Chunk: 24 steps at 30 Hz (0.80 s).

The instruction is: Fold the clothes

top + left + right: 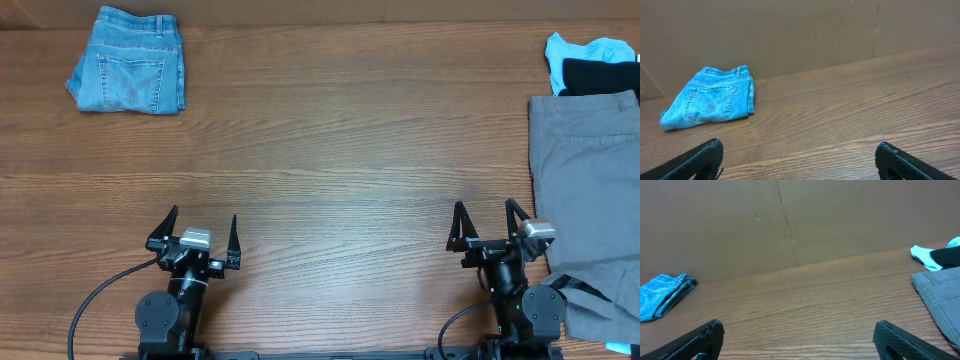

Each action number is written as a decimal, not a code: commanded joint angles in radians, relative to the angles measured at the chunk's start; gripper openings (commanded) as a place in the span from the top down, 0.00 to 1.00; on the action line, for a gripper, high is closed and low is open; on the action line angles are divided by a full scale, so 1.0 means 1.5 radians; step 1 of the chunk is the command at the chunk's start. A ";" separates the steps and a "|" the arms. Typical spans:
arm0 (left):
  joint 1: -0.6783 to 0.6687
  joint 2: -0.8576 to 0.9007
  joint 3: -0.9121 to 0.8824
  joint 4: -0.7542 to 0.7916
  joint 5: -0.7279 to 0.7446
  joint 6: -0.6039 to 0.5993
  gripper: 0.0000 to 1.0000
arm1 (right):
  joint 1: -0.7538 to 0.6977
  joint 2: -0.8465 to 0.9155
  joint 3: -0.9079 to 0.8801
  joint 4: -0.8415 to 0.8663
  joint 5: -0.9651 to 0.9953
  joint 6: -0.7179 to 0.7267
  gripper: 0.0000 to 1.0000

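The grey shorts (585, 180) lay spread flat at the right edge of the wooden table (340, 150), partly cut off by the overhead frame. One long side ran just beside the right gripper (487, 222). That gripper stood with its jaws spread wide and nothing between them, pointing out over bare wood. Its outer finger sat close to the edge of the shorts, and from overhead I could not tell whether it touched the cloth. In the right wrist view the shorts appeared off to the right of the fingers (905, 342), not between them.

Beyond the shorts, at the far right corner, a black garment (600, 77) rested on top of a light-blue garment (592, 47). The black one seemed to meet the far end of the shorts.

The left gripper (198, 232) was likewise wide apart and empty, well apart from the shorts on the other side of the table. A folded denim garment (128, 60) sat at the far left corner, far ahead of the left gripper and somewhat to its left. It lay near the cardboard wall (800, 35) that backed the table.
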 commanded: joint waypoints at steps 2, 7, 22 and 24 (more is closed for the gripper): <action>0.004 -0.004 -0.002 -0.002 -0.011 0.014 0.00 | -0.002 -0.006 -0.007 0.004 0.001 -0.005 0.00; 0.004 -0.004 -0.002 -0.002 -0.011 0.014 0.00 | -0.002 -0.006 -0.007 0.004 0.001 -0.005 0.00; 0.004 -0.004 -0.002 -0.002 -0.011 0.014 0.00 | -0.001 -0.006 -0.007 0.053 -0.348 0.345 0.00; 0.004 -0.004 -0.002 -0.002 -0.011 0.014 0.00 | -0.001 -0.006 -0.007 0.069 -0.349 0.375 0.00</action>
